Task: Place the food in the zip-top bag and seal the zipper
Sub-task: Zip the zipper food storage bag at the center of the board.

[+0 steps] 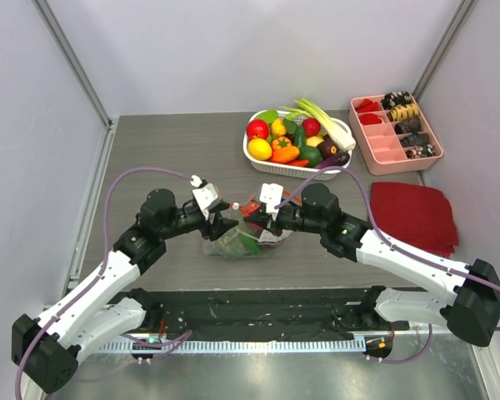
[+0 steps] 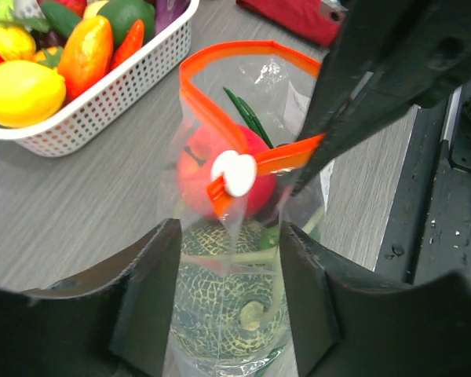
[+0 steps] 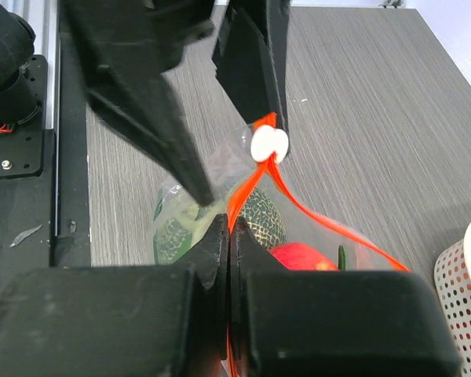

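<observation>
The clear zip-top bag [image 1: 237, 242] stands on the table between both arms. Inside it are a netted grey-green round head [image 2: 220, 290], a red fruit [image 2: 200, 177] and a dark green long piece [image 2: 247, 116]. The orange zipper [image 2: 220, 59] gapes in a loop at its far end, and its white slider [image 2: 234, 173] sits at the near end. My left gripper [image 2: 229, 275] is open, its fingers straddling the bag's body. My right gripper [image 3: 230, 236] is shut on the zipper [image 3: 322, 224] strip just behind the slider [image 3: 268, 144].
A white basket [image 1: 258, 158] of toy produce stands behind the bag. At the back right is a pink divided tray [image 1: 383, 146], with a dark red cloth [image 1: 412, 212] in front of it. The left arm's fingers [image 3: 141, 102] crowd the right wrist view.
</observation>
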Robot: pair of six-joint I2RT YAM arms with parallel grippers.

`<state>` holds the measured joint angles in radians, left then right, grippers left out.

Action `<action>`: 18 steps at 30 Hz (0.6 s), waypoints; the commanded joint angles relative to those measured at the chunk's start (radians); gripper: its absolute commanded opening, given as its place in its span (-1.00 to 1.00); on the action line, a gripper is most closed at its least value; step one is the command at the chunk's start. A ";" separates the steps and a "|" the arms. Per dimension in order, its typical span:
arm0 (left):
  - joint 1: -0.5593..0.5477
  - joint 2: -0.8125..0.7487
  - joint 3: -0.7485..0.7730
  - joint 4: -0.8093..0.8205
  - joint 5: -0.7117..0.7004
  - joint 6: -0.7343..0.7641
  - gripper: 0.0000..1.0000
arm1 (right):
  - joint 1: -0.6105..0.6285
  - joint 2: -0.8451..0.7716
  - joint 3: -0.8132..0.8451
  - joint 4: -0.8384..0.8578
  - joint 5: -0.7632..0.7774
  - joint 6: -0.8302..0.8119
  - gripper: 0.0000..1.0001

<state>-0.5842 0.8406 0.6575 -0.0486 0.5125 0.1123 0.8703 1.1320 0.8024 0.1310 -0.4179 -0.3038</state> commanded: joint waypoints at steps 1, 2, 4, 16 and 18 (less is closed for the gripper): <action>0.023 0.037 0.039 0.108 0.073 -0.023 0.03 | -0.002 -0.043 -0.002 0.096 -0.025 -0.024 -0.98; 0.024 0.040 0.034 0.125 0.077 -0.023 0.00 | -0.001 -0.044 -0.003 0.094 -0.027 -0.024 -0.98; 0.024 0.048 0.030 0.139 0.086 -0.023 -0.14 | -0.002 -0.046 -0.006 0.094 -0.035 -0.026 -0.98; 0.026 0.084 0.071 0.081 0.126 -0.033 -1.00 | -0.001 -0.038 0.020 0.030 -0.035 -0.032 -0.56; 0.030 0.059 0.062 0.073 0.110 -0.022 -1.00 | -0.001 -0.043 0.053 -0.034 -0.006 -0.028 -0.27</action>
<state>-0.5625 0.9375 0.6853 0.0154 0.6456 0.0814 0.8703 1.1213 0.7883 0.1329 -0.4438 -0.3195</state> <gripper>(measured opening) 0.011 0.256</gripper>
